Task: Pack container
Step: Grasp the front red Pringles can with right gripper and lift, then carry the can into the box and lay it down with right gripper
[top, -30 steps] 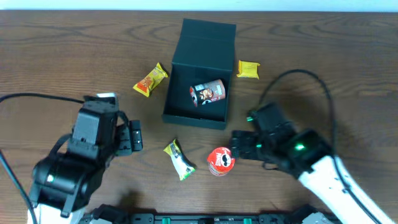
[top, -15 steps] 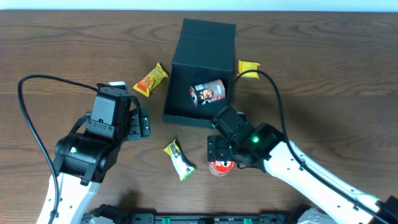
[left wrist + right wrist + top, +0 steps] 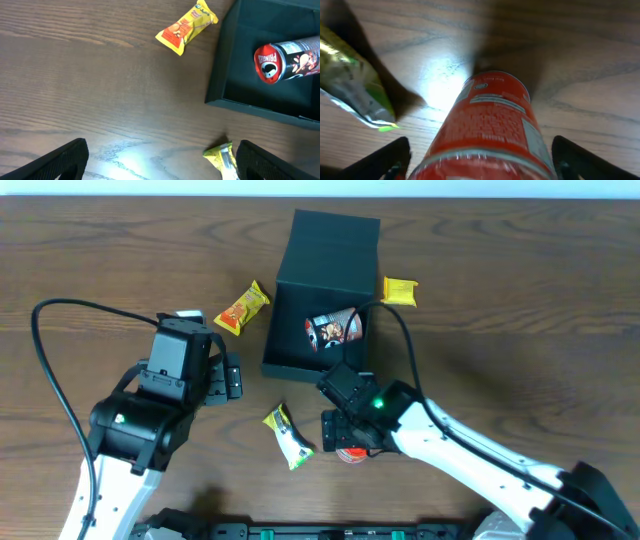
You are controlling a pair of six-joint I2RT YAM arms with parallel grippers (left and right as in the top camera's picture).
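The container [image 3: 312, 369], a dark teal-green box with its flap lid [image 3: 332, 246] standing open at the back, sits at the table's middle, and its left wall [image 3: 220, 60] shows in the left wrist view. One red chip can [image 3: 336, 329] [image 3: 286, 58] lies inside it. Another red chip can [image 3: 353, 453] [image 3: 492, 112] stands in front of the box. My right gripper [image 3: 350, 438] [image 3: 480, 160] is open, with a finger close on each side of this can. Left of the box, my left gripper [image 3: 232, 377] [image 3: 160, 162] hangs open over bare wood.
An orange-yellow snack packet [image 3: 242, 308] [image 3: 186, 29] lies left of the box. Right of the box there is a small yellow packet [image 3: 400, 291]. A green-yellow packet [image 3: 289, 437] [image 3: 222, 159] [image 3: 350, 85] lies left of the standing can. Cables trail from both arms.
My right arm has swung left and come down over the standing can, its jaws narrowing a little. My left arm moved forward toward the box, then stayed still.
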